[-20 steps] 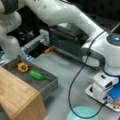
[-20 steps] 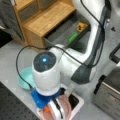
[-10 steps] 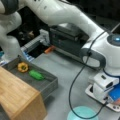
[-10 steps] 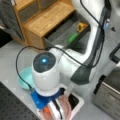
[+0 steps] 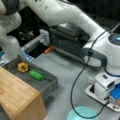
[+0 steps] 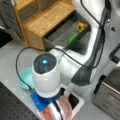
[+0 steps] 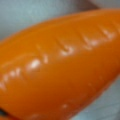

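An orange carrot [image 7: 60, 65] fills the wrist view, very close to the camera, lying on a pale surface. In both front views the arm's wrist [image 6: 46, 72] points straight down over a white tray [image 6: 76, 100] that holds a pink plate [image 6: 65, 110]. The gripper [image 6: 53, 112] is above that tray, mostly hidden under the blue flange [image 6: 41, 100]. A bit of orange [image 6: 47, 114] shows beside it. In a front view the hand [image 5: 107, 85] sits over the same white tray [image 5: 96, 96] at the right.
A teal bowl [image 5: 82, 114] [image 6: 25, 78] lies next to the white tray. A grey bin [image 5: 47, 85] holds a yellow item [image 5: 23, 67] and a green item [image 5: 36, 74]. A wooden cabinet [image 5: 17, 95] [image 6: 42, 20] and a metal box [image 5: 70, 37] stand nearby. A black cable [image 5: 75, 85] hangs from the arm.
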